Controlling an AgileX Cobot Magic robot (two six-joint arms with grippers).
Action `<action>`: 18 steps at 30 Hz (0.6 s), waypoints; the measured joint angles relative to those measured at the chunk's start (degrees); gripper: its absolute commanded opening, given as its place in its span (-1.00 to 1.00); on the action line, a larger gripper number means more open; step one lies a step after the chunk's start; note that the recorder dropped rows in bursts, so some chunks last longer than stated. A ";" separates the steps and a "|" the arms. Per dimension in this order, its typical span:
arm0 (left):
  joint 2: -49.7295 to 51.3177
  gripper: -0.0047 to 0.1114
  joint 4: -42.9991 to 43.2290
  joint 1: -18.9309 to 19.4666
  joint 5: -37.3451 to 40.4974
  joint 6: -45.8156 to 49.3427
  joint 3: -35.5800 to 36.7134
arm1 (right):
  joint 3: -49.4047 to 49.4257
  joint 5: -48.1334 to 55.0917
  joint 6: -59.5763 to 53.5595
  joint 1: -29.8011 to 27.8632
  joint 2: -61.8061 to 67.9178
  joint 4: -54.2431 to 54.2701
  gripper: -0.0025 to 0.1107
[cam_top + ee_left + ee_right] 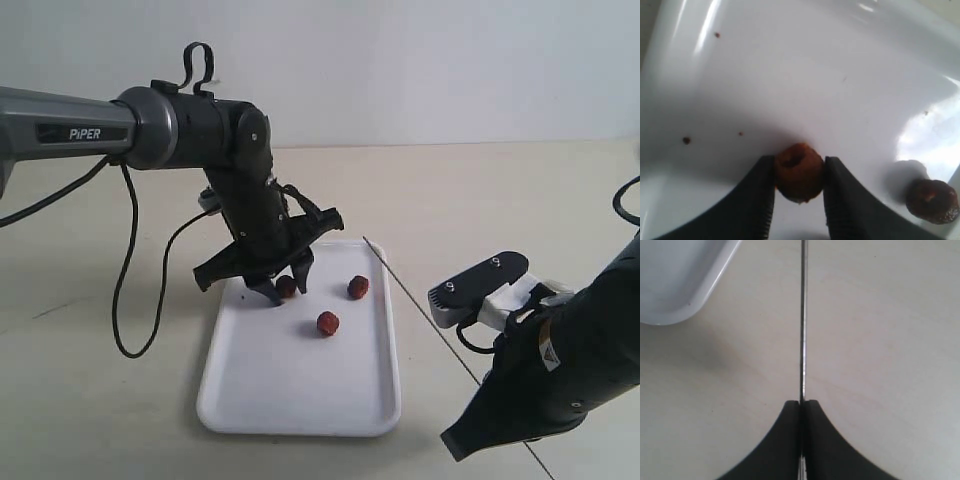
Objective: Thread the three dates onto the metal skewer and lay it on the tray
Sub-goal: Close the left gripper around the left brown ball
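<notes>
The white tray (300, 395) holds three dates. One date (287, 286) sits between the fingers of my left gripper (286, 290), whose tips are down at the tray's far left part. In the left wrist view both fingers are at the sides of this date (799, 170), which rests on the tray (790, 75); my left gripper (800, 164) is part open around it. A second date (358, 287) (932, 201) and a third date (327, 322) lie loose nearby. My right gripper (801, 404) is shut on the metal skewer (802, 315) (420, 300), which points toward the tray's far right corner.
The tray's rounded corner (685, 285) shows beside the skewer in the right wrist view. A black cable (125, 290) hangs from the left arm down to the beige tabletop (520, 200). The right arm's bulk (560, 370) covers the near right.
</notes>
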 measured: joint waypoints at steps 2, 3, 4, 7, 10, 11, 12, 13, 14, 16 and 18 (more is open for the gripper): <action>0.00 -0.39 0.11 0.00 0.00 0.00 0.00 | 0.00 0.00 0.00 0.00 0.00 0.00 -0.96; 0.00 -0.39 0.11 0.02 0.00 0.00 0.00 | 0.00 0.00 -0.10 0.00 0.00 0.00 -0.96; 0.00 -0.39 0.11 0.12 0.00 0.00 0.00 | 0.00 0.00 -0.10 0.00 0.00 0.00 -0.96; 0.00 -0.39 0.11 0.34 0.00 0.00 0.00 | 0.00 0.00 -0.10 0.00 0.00 0.00 -0.96; 0.00 -0.39 0.11 0.57 0.00 0.00 0.00 | 0.00 0.00 -0.10 0.00 0.00 0.00 -0.96; 0.02 -0.39 0.46 0.68 0.00 0.00 0.00 | 0.00 0.00 -0.10 0.00 0.00 0.00 -0.96; 0.13 -0.39 0.70 0.68 0.00 0.00 0.00 | 0.00 0.00 -0.10 0.00 0.00 0.00 -0.96; 0.13 -0.39 0.81 0.68 0.00 0.00 0.00 | 0.00 0.00 -0.10 0.00 0.00 0.00 -0.96; 0.13 -0.39 1.02 0.68 0.00 0.00 0.00 | 0.00 0.00 -0.10 0.00 0.00 0.00 -0.96; 0.13 -0.39 1.32 0.68 0.00 0.00 0.00 | 0.00 0.00 -0.10 0.00 0.00 0.00 -0.96; 0.13 -0.39 1.44 0.68 0.00 0.00 0.00 | 0.00 0.00 -0.10 0.00 0.00 0.00 -0.96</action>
